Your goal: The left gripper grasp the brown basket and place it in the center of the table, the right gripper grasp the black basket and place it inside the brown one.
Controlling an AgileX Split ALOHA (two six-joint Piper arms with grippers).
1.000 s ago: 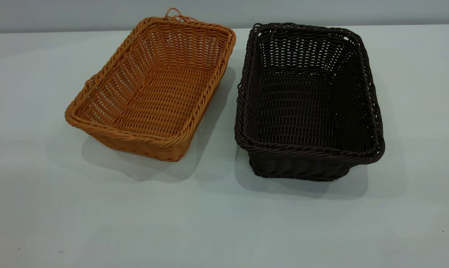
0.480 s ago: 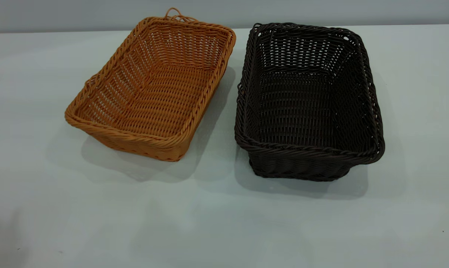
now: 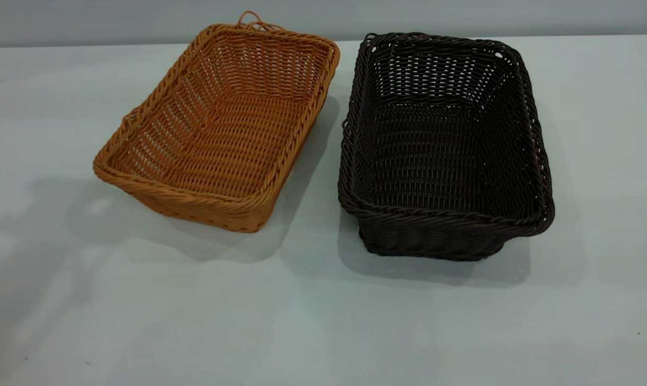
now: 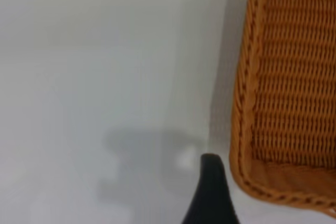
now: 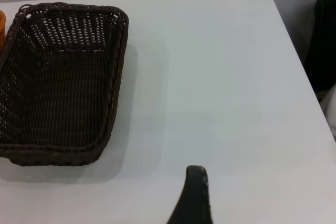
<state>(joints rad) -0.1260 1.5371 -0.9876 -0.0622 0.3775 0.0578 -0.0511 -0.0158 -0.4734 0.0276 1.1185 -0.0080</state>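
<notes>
Well, neither set of jaws can be read properly. On the left wrist view only one black fingertip [image 4: 210,192] of the left gripper pokes in, hanging above the pale surface [image 4: 94,77] just beside a corner of the brown basket [image 4: 294,93], touching nothing and holding nothing; how wide the jaws stand, I cannot tell. Same story on the right wrist view: a single dark fingertip [image 5: 193,195] of the right gripper sits over bare tabletop, well apart from the black basket [image 5: 58,93], empty, and its opening cannot be judged either.

Looking from the outside camera, no arm shows at all, just a soft grey shadow falling across the surface [image 3: 323,321] at the near left, close to the brown basket's corner. That view gives what the wrist cameras do not: both baskets whole, side by side. The brown basket [image 3: 221,128] lies on the left, turned at an angle, a small loop handle sticking up at its far short end. The black basket [image 3: 441,145] lies on the right, squarer to the camera, near its neighbour but with a strip of tabletop between them.

Both baskets stand upright with open mouths, and nothing lies in either one. The right wrist view adds the tabletop's far corner and edge, with something dark beyond it that I cannot make out.
</notes>
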